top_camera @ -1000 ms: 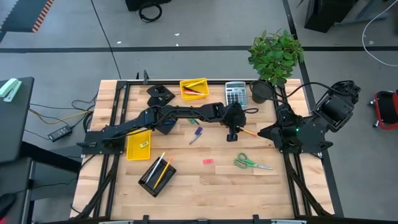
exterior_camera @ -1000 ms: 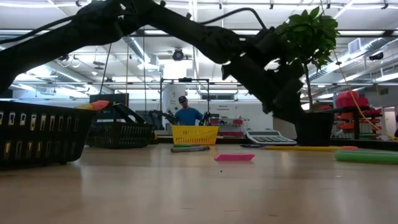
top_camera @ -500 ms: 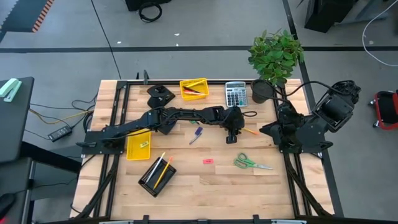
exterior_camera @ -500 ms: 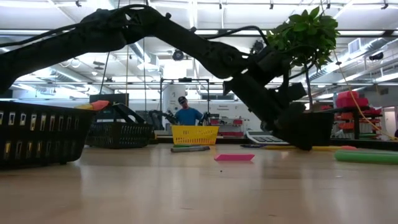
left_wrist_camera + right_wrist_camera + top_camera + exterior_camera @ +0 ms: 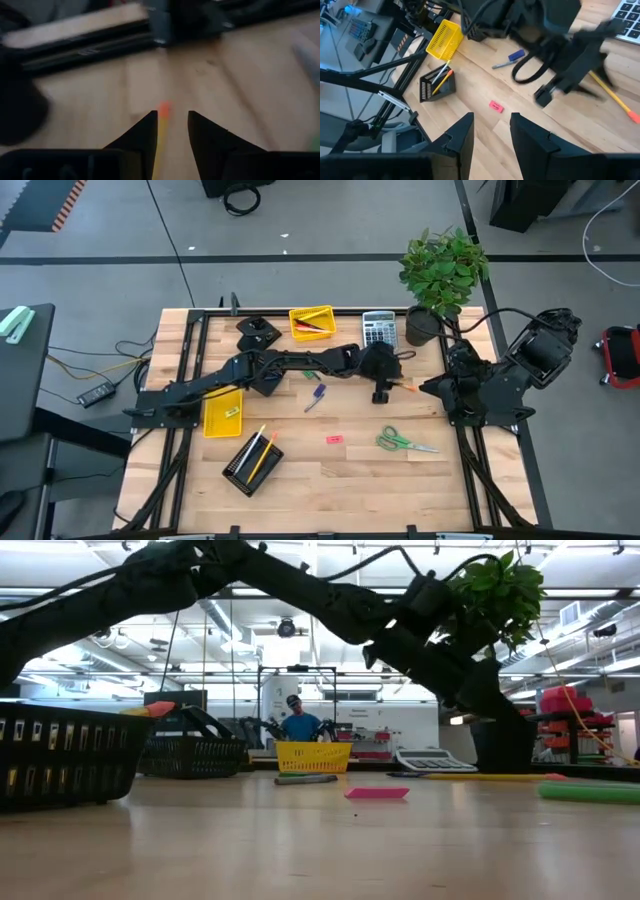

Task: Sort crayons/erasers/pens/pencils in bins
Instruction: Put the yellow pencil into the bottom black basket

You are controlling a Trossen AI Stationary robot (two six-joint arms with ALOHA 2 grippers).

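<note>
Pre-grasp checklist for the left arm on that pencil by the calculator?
1. Left end effector open: ok, fingers apart.
2. Pencil centred between the fingers: no, close to the left finger in the left wrist view.
3. Pencil free of neighbours: ok, calculator and scissors lie apart from it.
4. Height above table: not ok, still raised above the pencil.
5. Right end effector clear of the area: no, part open, reaching in over the table near the left gripper.
6. Mesh bin with pencils reachable: ok, near the left arm's base.
</note>
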